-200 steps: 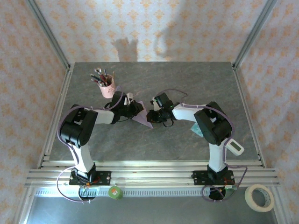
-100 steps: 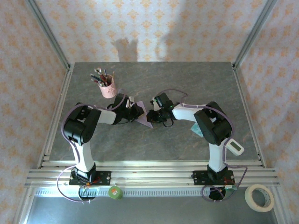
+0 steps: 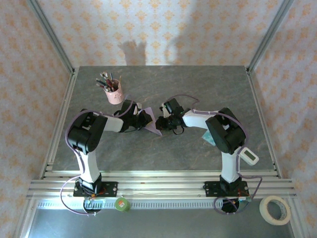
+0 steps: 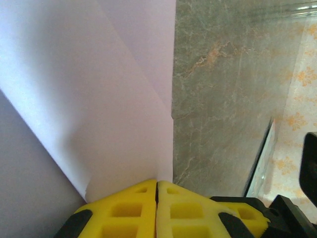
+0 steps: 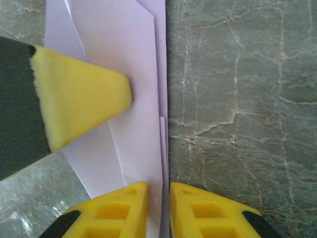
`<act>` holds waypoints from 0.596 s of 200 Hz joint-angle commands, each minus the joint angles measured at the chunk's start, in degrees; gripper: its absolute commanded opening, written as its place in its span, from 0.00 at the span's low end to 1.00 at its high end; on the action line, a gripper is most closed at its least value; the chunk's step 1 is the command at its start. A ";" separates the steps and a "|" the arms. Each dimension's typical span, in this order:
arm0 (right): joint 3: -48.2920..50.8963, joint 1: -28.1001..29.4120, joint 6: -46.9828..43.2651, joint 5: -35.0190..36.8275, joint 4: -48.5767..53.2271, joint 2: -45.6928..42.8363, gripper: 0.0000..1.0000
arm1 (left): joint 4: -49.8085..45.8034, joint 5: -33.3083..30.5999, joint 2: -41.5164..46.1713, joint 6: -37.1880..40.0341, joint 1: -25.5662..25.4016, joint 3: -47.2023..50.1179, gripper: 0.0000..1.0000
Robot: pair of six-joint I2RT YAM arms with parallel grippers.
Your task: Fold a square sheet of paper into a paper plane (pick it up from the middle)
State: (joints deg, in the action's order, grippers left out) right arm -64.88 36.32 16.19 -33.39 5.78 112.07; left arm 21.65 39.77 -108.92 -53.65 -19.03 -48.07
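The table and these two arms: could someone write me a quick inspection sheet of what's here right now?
Surface: grey marbled table.
Job's things: partly folded lilac paper, lying mid-table between the arms.
Clutter: pink pen cup; teal packet; tape roll off the table.
Tools: left tool shut, pressing on the paper; right tool pinching its edge, a sliver apart.
Cables: lilac cable looping along the arms.
Surroundings: patterned walls, metal frame.

Lilac paper plane [image 5: 133, 64]; grey marbled table [image 5: 237, 99].

Bright even light, soft shadows on back wall, wrist close-ups fairly sharp
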 commanded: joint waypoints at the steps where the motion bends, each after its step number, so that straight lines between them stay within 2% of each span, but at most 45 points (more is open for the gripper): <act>1: 0.87 1.17 -1.04 0.61 2.70 4.50 0.19 | -1.85 -1.21 -2.12 1.14 -0.13 -1.14 0.10; 61: 1.73 -0.16 1.30 -1.57 0.73 -3.60 0.26 | -3.11 -1.01 -2.17 2.26 -0.13 -0.47 0.10; 119: 4.17 -0.71 2.59 -4.80 0.77 -5.05 0.25 | -3.28 -0.92 -2.07 2.75 -0.11 -0.13 0.10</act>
State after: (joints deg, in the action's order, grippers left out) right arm -62.28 35.94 17.61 -36.77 5.76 109.60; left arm 21.63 39.86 -109.38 -52.38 -19.03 -48.56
